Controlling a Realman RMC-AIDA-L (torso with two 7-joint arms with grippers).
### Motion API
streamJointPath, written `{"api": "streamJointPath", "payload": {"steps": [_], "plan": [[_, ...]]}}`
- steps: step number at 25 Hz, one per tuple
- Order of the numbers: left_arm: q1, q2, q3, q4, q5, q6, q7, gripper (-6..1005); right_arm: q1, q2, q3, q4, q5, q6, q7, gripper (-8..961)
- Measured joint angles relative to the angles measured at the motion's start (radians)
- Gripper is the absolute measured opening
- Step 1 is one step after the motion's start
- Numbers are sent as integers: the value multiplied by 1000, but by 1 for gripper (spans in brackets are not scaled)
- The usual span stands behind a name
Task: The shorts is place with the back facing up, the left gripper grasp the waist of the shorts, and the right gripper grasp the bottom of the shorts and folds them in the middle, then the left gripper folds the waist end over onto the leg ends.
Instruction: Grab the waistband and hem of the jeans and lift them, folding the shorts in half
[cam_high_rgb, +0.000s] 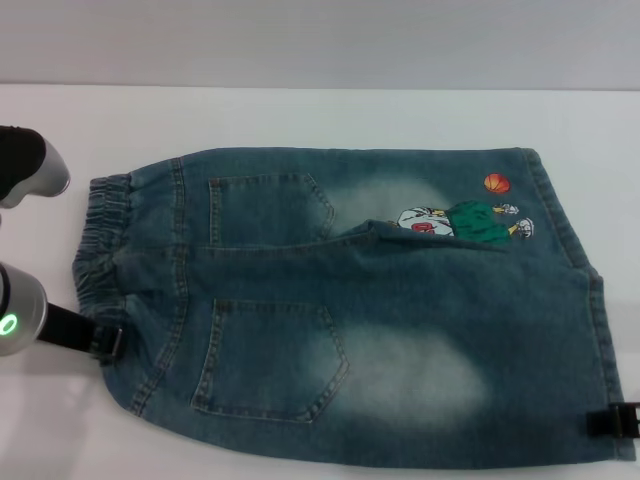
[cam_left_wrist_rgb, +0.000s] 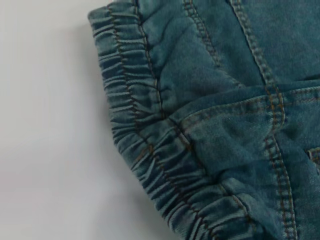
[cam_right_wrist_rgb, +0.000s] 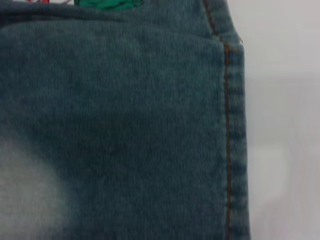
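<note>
Black left gripper (cam_high_rgb: 108, 340) at the near waist corner, roughly 8 o'clock on the white table (cam_high_rgb: 300, 110); finger state impossible to tell. Black right gripper (cam_high_rgb: 612, 421) at the near leg hem (cam_right_wrist_rgb: 234, 140), about 4 o'clock; likewise unclear. Faded blue-green denim shorts (cam_high_rgb: 350, 310) flat, pockets up, gathered elastic waist (cam_left_wrist_rgb: 150, 150) towards 9 o'clock. Likely risks: pinching only one layer, or unequal lift, giving a skewed middle fold.

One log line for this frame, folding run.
shorts: flat, unfolded | left gripper: at waist | right gripper: at hem
</note>
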Motion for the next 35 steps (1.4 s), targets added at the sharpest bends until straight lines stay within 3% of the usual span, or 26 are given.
{"api": "streamJointPath", "payload": {"steps": [10,27,35], "plan": [[-22,0,-3,21,0,2,3,226,-4,-3,15,8,-18,-57,-3,581],[-24,0,-3,25,-1,6,9,226,17,1,2,-28,44,4,1,563],[-28,0,-1,28,-2,8,11,225,20,-2,6,-27,54,16,-6,304]]}}
